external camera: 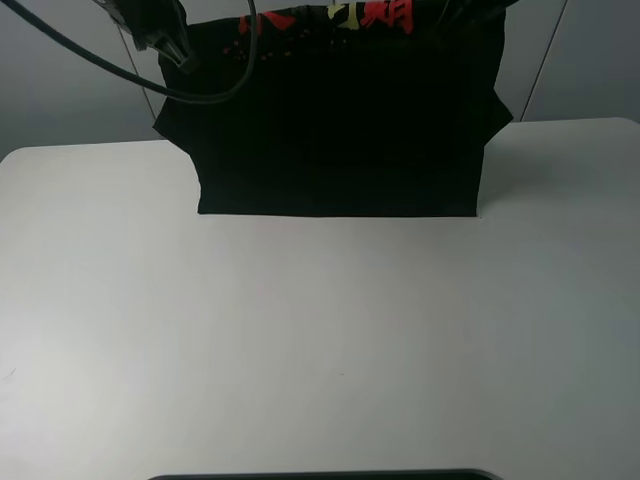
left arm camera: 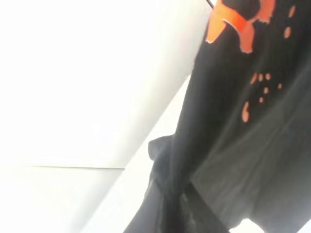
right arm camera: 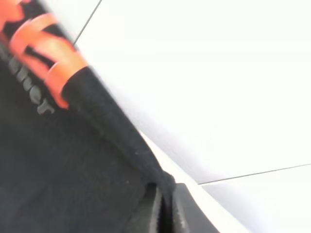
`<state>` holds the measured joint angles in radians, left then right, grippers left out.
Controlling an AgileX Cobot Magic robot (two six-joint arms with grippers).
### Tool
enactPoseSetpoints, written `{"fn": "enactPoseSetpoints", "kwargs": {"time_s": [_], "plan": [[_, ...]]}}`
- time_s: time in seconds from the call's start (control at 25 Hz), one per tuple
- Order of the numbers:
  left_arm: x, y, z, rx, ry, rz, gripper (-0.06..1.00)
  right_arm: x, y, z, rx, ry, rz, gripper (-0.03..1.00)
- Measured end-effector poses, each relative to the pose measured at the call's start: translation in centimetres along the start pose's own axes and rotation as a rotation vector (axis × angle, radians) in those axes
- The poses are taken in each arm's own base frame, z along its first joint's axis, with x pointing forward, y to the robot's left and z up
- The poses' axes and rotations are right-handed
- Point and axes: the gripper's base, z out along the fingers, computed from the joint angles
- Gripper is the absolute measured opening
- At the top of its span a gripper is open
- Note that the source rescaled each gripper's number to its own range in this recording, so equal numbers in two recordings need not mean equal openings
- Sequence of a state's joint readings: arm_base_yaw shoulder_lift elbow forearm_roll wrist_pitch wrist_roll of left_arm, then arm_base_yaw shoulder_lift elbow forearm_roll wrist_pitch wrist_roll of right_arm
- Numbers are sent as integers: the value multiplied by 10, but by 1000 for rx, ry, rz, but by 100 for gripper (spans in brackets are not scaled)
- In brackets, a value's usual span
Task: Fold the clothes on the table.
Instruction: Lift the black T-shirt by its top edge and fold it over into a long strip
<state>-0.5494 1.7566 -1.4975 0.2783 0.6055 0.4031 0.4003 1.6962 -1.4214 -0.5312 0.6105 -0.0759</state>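
White table (external camera: 320, 350), grey wall (external camera: 60, 90) behind it. The black shirt (external camera: 340, 130) hangs over the far side of the table, spread out like a curtain with a sleeve poking out on each side. Its hem sits level at the tabletop, but I can't tell whether it actually touches. Red print (external camera: 380, 15) runs along the top, partly cut off by the frame.

The left gripper (external camera: 172, 45) is up at the shirt's top left corner, with a cable (external camera: 100, 65) looping past it. On my left wrist feed the cloth bunches right into the jaws, so it's clamped on the shirt. The right gripper (right arm camera: 164, 211) is the same deal: fingers pinched narrow on the shirt's edge.
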Motion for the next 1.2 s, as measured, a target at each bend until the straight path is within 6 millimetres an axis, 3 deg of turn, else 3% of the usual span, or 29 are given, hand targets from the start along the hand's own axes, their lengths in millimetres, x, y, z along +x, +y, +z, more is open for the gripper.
{"fn": "enactPoseSetpoints", "kwargs": {"time_s": [0.16, 0.28, 0.52, 0.72, 0.92, 1.2], "plan": [[-2, 5, -23, 1, -11, -33, 0, -1, -8, -33, 10, -3, -49, 0], [0, 4, -36, 33, 11, -51, 0, 3, 1, -43, -51, 23, -83, 0], [7, -29, -47, 244, 201, 46, 0, 23, 30, -45, -292, 167, -167, 0], [8, -52, -65, 381, 303, 126, 0, 40, 48, -62, -522, 273, -234, 0], [18, -63, -61, 443, 348, 121, 0, 48, 53, -75, -617, 319, -243, 0], [50, -90, -47, 540, 470, 108, 0, 63, 72, -71, -726, 356, -212, 0]]}}
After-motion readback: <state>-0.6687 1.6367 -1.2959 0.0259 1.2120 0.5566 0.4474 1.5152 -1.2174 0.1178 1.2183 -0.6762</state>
